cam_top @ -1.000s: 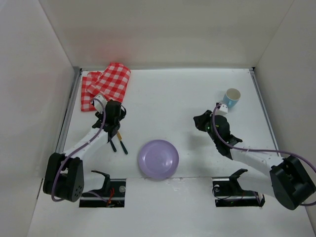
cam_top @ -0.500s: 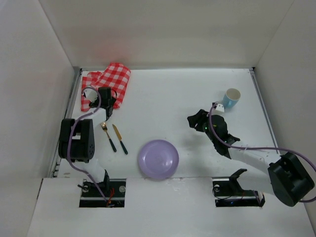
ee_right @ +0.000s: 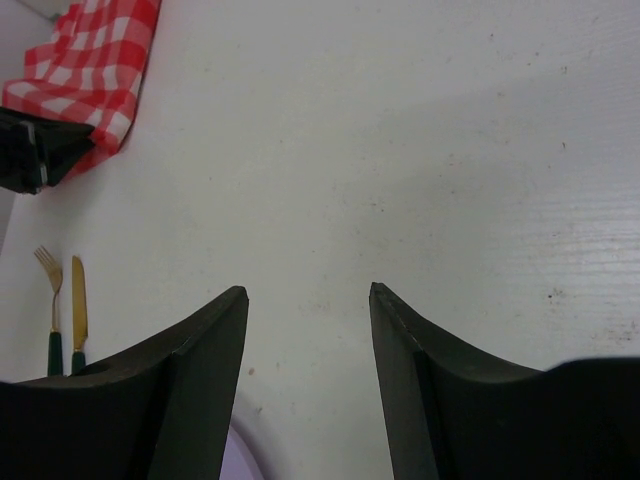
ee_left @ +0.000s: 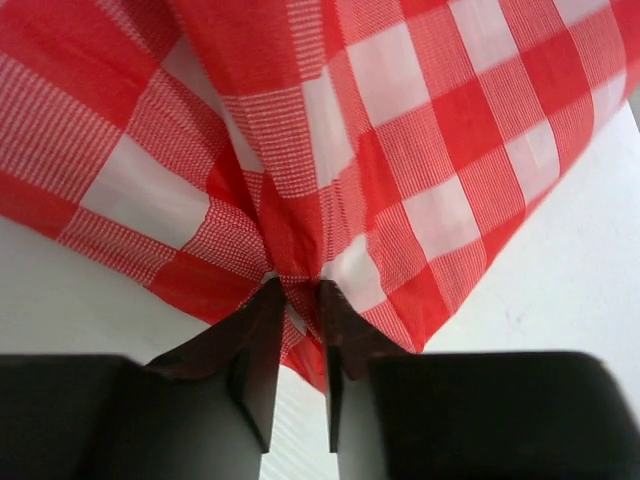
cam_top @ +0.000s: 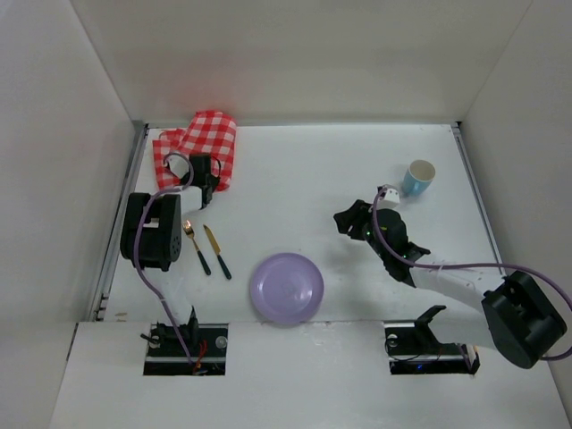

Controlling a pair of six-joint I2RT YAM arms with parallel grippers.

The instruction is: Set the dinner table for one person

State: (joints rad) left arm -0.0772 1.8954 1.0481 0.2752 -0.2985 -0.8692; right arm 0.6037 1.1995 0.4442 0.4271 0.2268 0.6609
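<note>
- My left fingers (ee_left: pixel 255 345) are pinched narrow on a fold of the red-and-white checked cloth (ee_left: pixel 420 150). This is at the far-left corner of the large matte white rectangular surface (cam_top: pixel 295 170), near its thin metal rail (cam_top: pixel 131 170).
- My right fingers (ee_right: pixel 190 380) are spread wide, holding nothing, over bare surface right of centre.
- A round lilac plate (cam_top: pixel 287 288) sits at the near edge, with open surface beyond it.

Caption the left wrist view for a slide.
Left gripper pinching a fold of the red-and-white checked cloth, with the white dinner table beneath.
</note>
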